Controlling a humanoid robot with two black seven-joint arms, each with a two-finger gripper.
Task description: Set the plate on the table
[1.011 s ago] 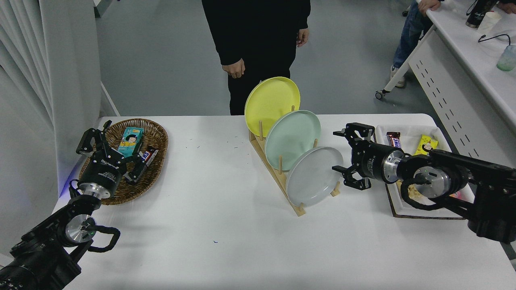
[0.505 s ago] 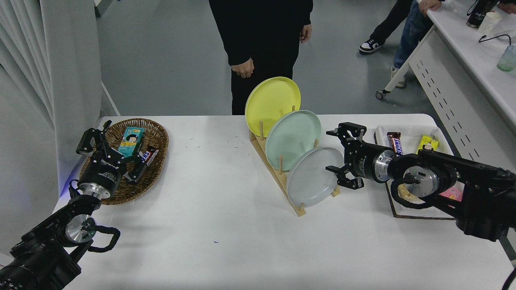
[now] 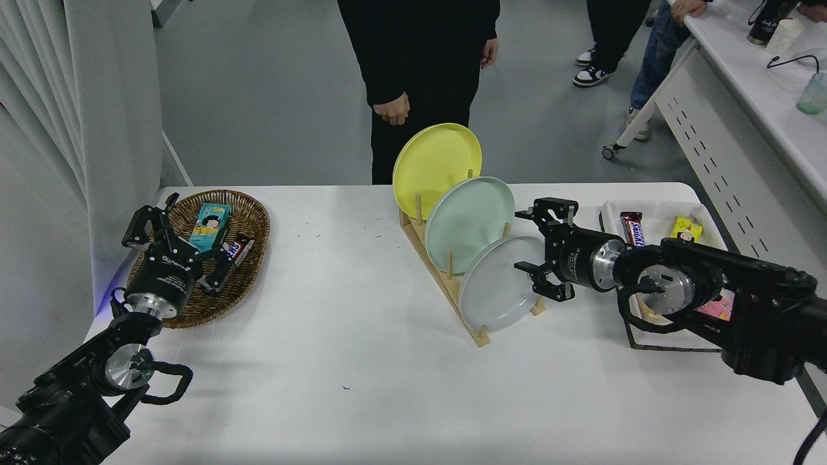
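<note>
Plate [image 3: 499, 284] first: we see the light grey one standing on edge in the nearest slot of the wooden rack [image 3: 452, 271], leaning back against the dowels that keep it upright, with the mint green plate [image 3: 468, 223] and the yellow plate [image 3: 436, 161] slotted behind it toward 11 o'clock. Our right gripper [image 3: 531, 240] sits at the grey plate's 3 o'clock edge, its jaws apart and turned sideways so that they can straddle the thin rim; we judge the lower finger is touching or almost touching the rim, but nothing is clamped yet. Compared with half a second ago, our right arm has pushed further toward 9 o'clock, closing the gap to the plate, while the plate itself has not shifted. The white counter [image 3: 362, 387] lies bare toward 6 o'clock, a sensible landing spot. The snack tray [image 3: 652, 216] sits behind our right arm, and our left gripper [image 3: 177, 242] hangs parked, fingers spread, over the wicker basket [image 3: 249, 213] at 9 o'clock.
</note>
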